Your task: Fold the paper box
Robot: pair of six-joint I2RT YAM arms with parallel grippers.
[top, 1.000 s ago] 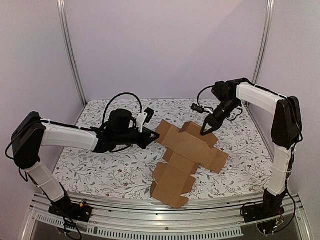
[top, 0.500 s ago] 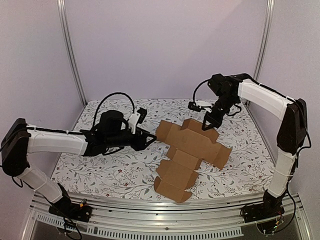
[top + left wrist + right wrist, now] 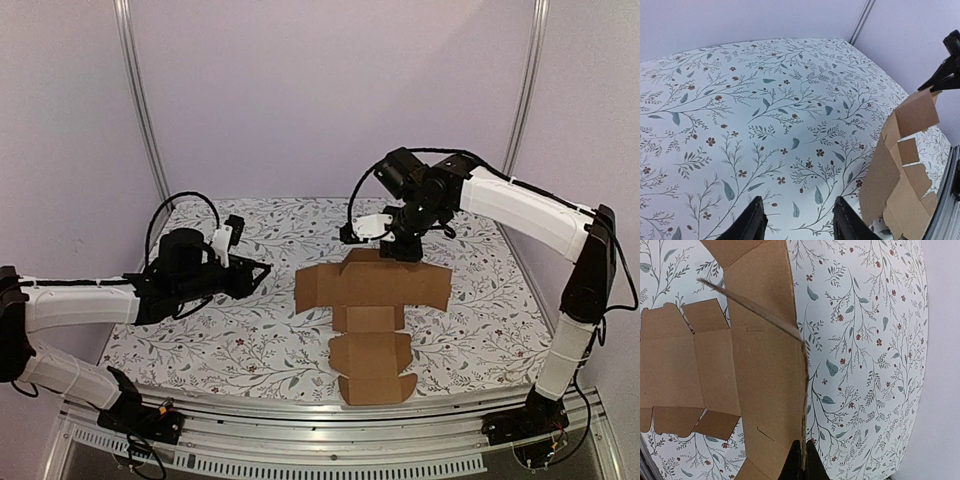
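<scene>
The paper box (image 3: 372, 310) is a flat, cross-shaped brown cardboard sheet lying at the table's centre. Its far edge is lifted. My right gripper (image 3: 400, 248) is shut on that far edge; in the right wrist view the black fingertips (image 3: 803, 462) pinch the thin cardboard edge, and the sheet (image 3: 740, 365) spreads to the left. My left gripper (image 3: 262, 272) is open and empty, to the left of the sheet and apart from it. In the left wrist view its fingers (image 3: 752, 225) hover over bare cloth, with the sheet (image 3: 900, 170) at the right.
The table carries a white cloth with a leaf and flower print (image 3: 220, 340). Metal frame posts (image 3: 140, 110) stand at the back corners, and a metal rail (image 3: 330, 440) runs along the near edge. Cables loop over both wrists.
The right gripper has swung the sheet round, so it now lies square to the table and further left. The left arm has drawn back to the left, away from the sheet.
</scene>
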